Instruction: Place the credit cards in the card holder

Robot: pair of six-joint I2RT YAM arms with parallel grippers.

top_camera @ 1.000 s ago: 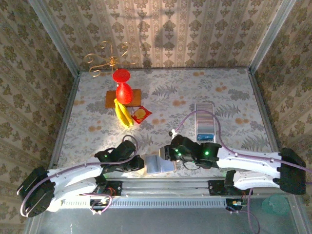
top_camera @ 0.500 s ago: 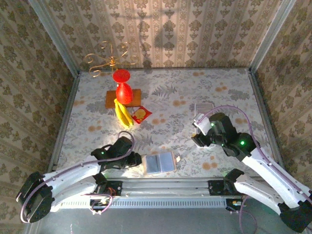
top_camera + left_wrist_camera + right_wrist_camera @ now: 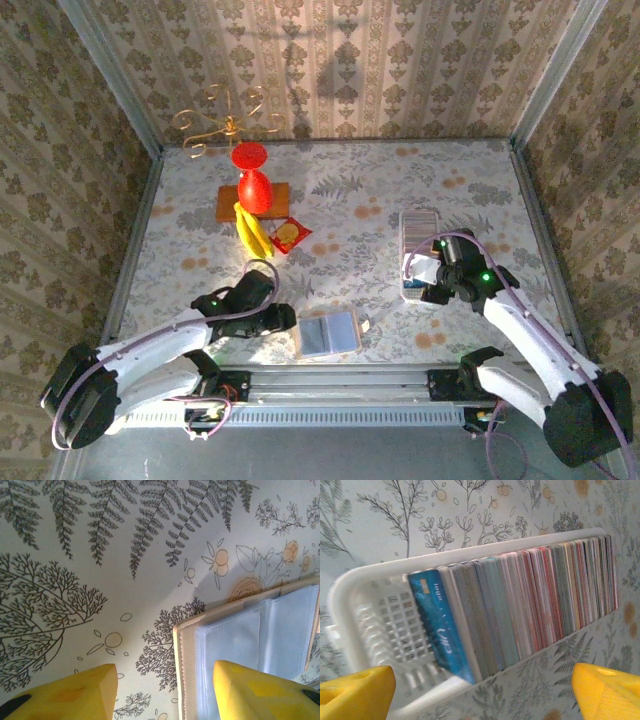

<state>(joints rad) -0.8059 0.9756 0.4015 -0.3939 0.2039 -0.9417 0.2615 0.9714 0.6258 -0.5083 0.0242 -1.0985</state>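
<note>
The credit cards [image 3: 520,605] are packed on edge in the white tray [image 3: 365,615] at the table's right, their row running away from the arms. The opened card holder [image 3: 250,645] is overhung by the half-open left gripper [image 3: 162,692]. The right gripper [image 3: 480,690] is held wide above; two tightly packed cards, it seems, could be pinched together.

Seen from the card holder [image 3: 328,334], the tray [image 3: 418,226] holding the credit cards [image 3: 520,615] lies behind and right, the bananas [image 3: 252,232] behind and left.

Bright, even light from above, soft shadows on the back wall [image 3: 340,75], wrist views slightly soft
</note>
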